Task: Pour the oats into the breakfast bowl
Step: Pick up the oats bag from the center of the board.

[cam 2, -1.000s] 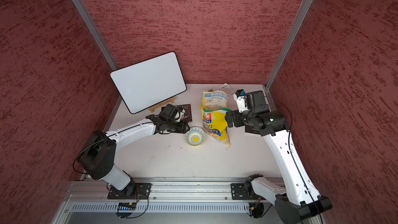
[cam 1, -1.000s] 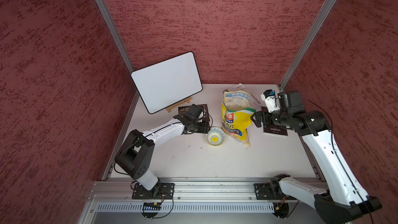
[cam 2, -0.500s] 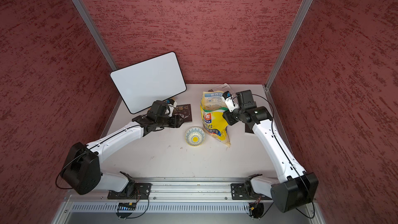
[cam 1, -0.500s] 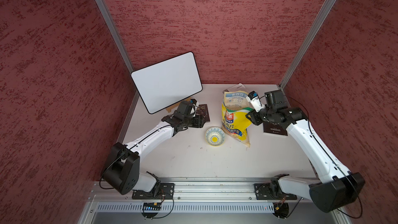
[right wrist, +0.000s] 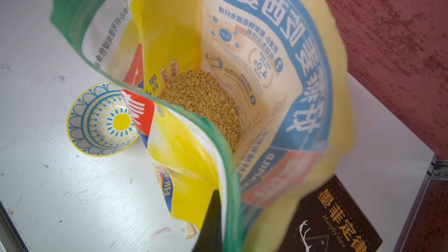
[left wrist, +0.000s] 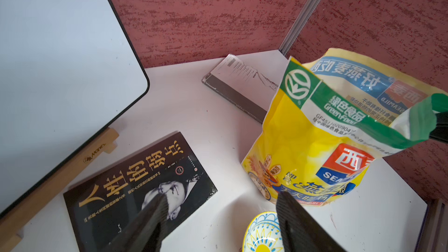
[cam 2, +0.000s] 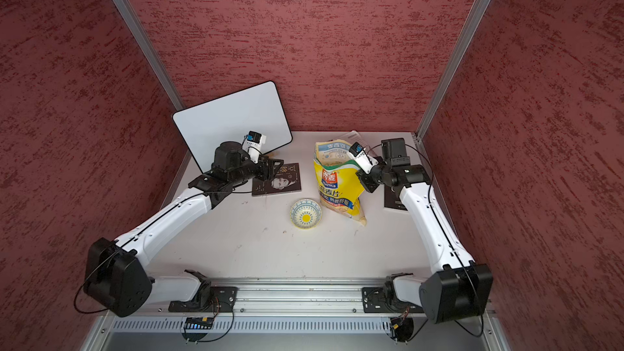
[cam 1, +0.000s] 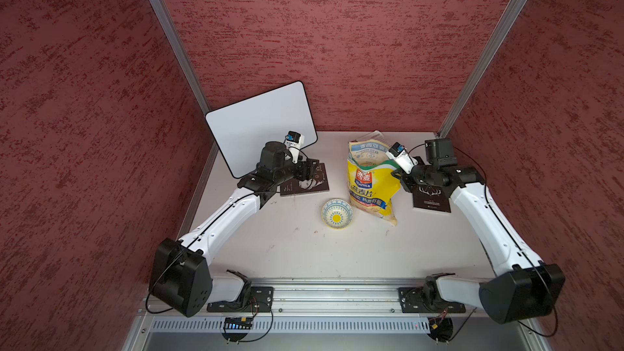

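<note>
Since the right gripper [cam 1: 397,173] is clamped shut on the green top band of the bag [cam 1: 368,184], the bag's long axis runs upright, mouth at the jaws and base on the table [cam 1: 304,251] below them. The oats [right wrist: 203,100] lie deep at the bottom, far from the mouth. The breakfast bowl [cam 1: 337,213] sits below the jaws, just beyond the bag's front panel; whether they touch cannot be determined. The left gripper [left wrist: 221,197], jaws wide and empty, hovers over a dark book [left wrist: 135,185], with the bowl just ahead of its tips. Pouring likely requires tipping the mouth towards the left gripper; bare table lies beyond the bowl.
</note>
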`<state>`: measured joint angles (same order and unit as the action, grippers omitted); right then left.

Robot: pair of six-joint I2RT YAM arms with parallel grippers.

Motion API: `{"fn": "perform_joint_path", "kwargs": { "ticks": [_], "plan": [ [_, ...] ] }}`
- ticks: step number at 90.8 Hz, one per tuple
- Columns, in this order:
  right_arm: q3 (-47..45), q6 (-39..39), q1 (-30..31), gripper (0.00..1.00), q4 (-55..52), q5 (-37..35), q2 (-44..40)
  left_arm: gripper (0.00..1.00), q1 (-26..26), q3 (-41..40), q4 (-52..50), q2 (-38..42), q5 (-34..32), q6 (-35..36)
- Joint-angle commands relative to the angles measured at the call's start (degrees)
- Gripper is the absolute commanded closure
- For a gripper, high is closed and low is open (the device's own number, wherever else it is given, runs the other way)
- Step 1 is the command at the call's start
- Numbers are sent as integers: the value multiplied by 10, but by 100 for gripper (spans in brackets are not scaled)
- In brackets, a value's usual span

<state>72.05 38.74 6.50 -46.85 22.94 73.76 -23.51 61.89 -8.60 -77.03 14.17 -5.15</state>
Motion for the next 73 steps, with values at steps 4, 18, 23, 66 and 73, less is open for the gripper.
{"fn": "perform_joint_path", "kwargs": {
  "ticks": [4,18,23,66,73],
  "plan": [
    [65,71,-22,100,13,73,17,24,3,29,20,-15,13,40],
    [44,63,-22,90,13,93,18,23,3,24,24,-20,18,41],
    [12,52,-24,85,36,99,4,23,3,23,27,-22,23,44],
    [-156,-80,-57,1,220,156,-46,9,5,-9,110,-74,131,114],
    [-178,-103,-56,1,254,156,-38,8,4,-11,125,-92,149,114]
  ]
}}
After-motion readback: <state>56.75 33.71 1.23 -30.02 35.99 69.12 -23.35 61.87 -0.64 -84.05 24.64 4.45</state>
